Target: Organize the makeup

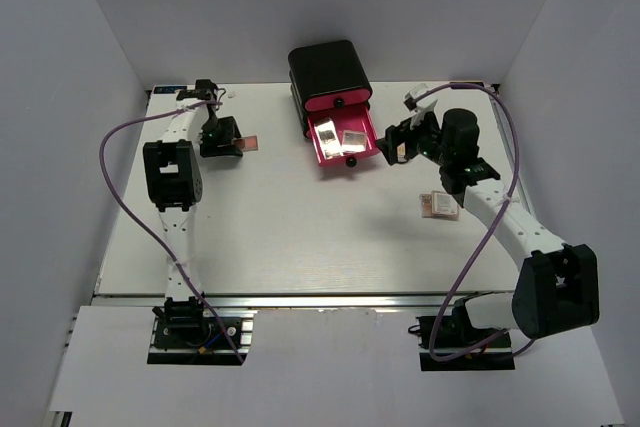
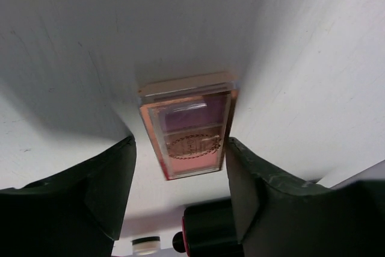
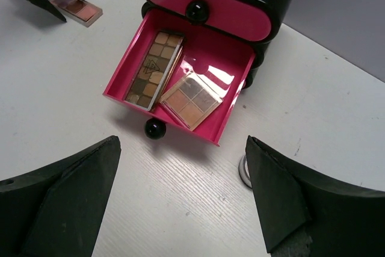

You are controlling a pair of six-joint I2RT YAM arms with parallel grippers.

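A pink palette lies flat on the white table at the back left. My left gripper straddles it, the right finger against its edge and a gap on the left side; in the top view most of that palette shows beyond the left gripper. A brown rectangular palette and a square tan palette lie in the open pink drawer. My right gripper is held open to the right of the drawer. Another square palette lies beside the right arm.
The black box with pink drawers stands at the back centre, its lowest drawer pulled out. A round compact sits on the table by the drawer's right corner, half hidden behind my right finger. White walls close in left, right and back.
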